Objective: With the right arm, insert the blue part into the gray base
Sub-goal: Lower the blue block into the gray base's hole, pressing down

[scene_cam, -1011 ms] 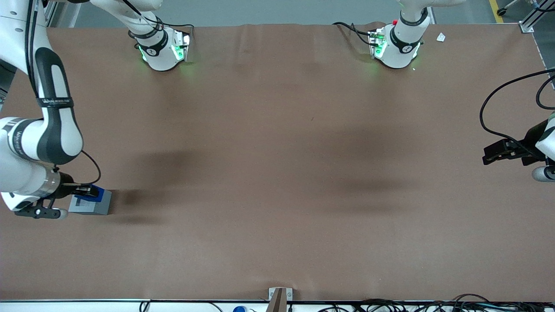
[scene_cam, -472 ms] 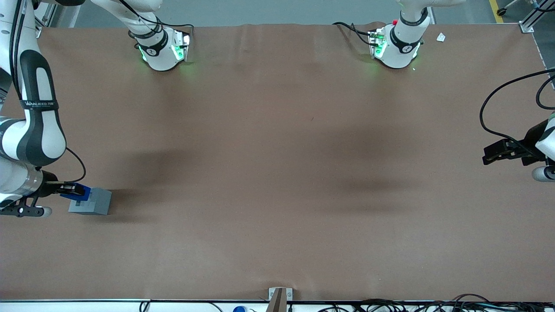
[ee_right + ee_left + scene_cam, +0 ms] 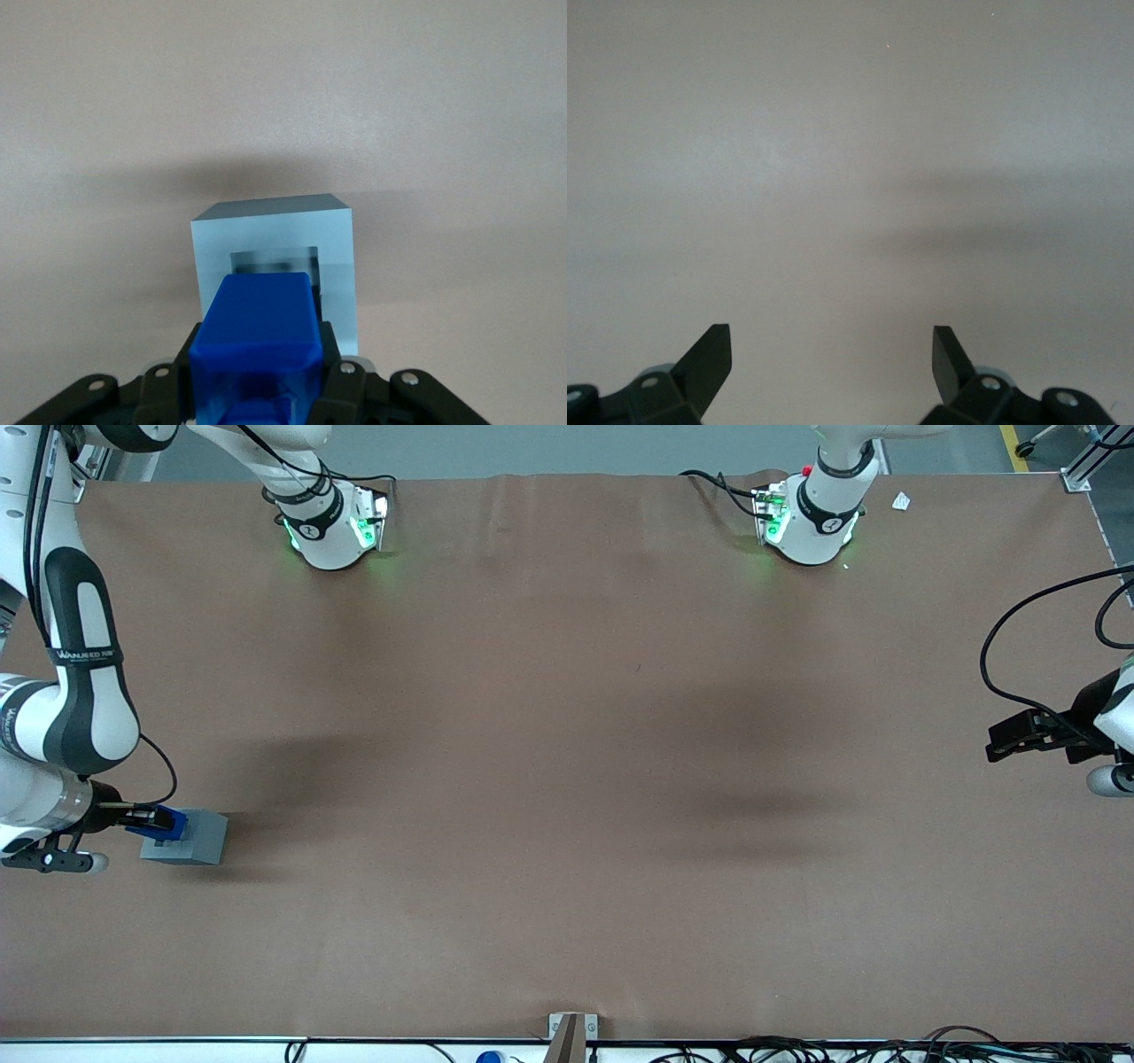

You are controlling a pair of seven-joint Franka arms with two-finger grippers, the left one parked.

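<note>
The gray base sits on the brown table at the working arm's end. In the right wrist view the gray base shows its square recess in the top. My right gripper is shut on the blue part and holds it over the base's edge. In the right wrist view the blue part sits between the black fingers, just above the base and partly covering the recess.
The brown table stretches wide toward the parked arm's end. Two arm bases with green lights stand at the table's back edge. A small bracket sits at the front edge.
The right arm pulled back toward its end of the table, carrying the blue part from over the base's middle to its edge. The base has not moved.
</note>
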